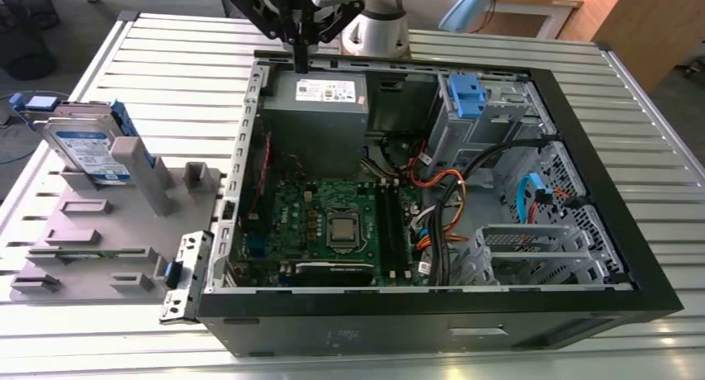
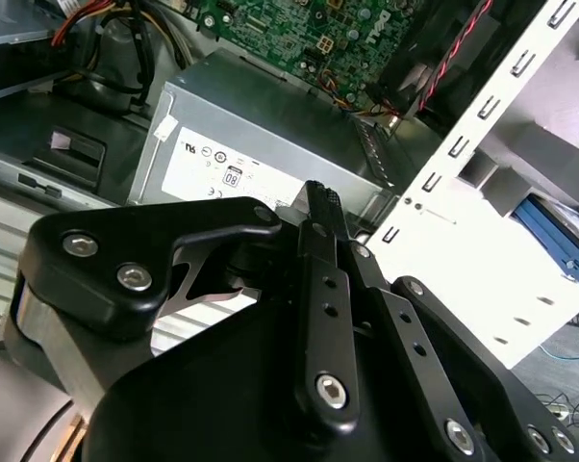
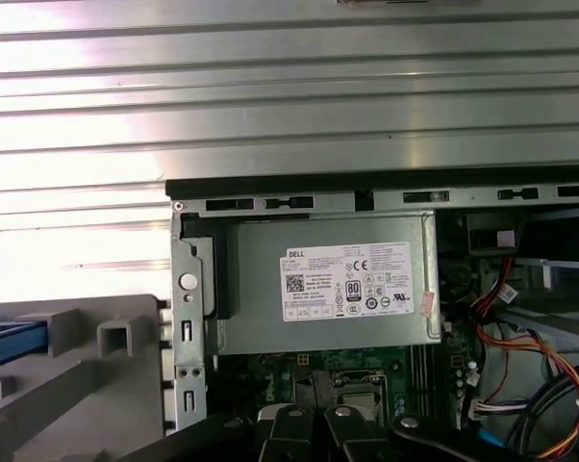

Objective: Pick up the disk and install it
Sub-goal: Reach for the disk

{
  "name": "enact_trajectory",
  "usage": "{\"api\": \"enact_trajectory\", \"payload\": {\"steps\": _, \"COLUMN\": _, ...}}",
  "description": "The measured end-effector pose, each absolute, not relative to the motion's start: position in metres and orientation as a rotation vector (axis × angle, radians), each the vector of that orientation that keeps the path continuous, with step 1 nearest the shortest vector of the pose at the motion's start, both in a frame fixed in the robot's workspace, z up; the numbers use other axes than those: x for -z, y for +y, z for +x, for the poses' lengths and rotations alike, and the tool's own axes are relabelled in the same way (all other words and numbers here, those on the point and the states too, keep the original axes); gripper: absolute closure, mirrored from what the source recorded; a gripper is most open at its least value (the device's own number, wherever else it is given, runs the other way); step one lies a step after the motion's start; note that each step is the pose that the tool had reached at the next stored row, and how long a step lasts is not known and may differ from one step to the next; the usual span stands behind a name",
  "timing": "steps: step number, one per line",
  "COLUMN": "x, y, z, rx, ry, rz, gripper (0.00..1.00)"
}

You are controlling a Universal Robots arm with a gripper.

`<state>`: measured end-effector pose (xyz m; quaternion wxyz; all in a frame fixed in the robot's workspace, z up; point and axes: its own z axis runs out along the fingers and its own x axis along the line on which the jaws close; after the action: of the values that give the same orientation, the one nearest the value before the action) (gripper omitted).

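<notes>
In the exterior view my arm is reaching in from the far side of the slatted metal table [image 1: 165, 58], and my pincer [image 1: 300, 64] is pointing straight down over the far rim of the open computer case [image 1: 600, 231]. Its tips are hanging at the far edge of the grey power-supply box [image 1: 319, 111]; I cannot tell whether they are touching it. The fingers are lying pressed together, narrow, and are gripping nothing. In the second wrist view the same closed fingers [image 2: 320, 207] are pointing towards the box's white sticker. The disk [image 1: 94, 153] is standing upright in the grey fixture [image 1: 99, 248] at the exterior view's left, outside the case and well apart from my pincer, with its blue bracket showing along its edge.
</notes>
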<state>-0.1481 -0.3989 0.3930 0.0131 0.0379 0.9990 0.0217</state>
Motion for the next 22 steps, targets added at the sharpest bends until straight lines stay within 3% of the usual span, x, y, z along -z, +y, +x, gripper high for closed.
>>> {"api": "enact_trajectory", "payload": {"steps": 22, "x": -0.393, "y": -0.399, "z": -0.168, "rx": -0.068, "ry": 3.112, "rz": 0.118, "gripper": 0.89}}
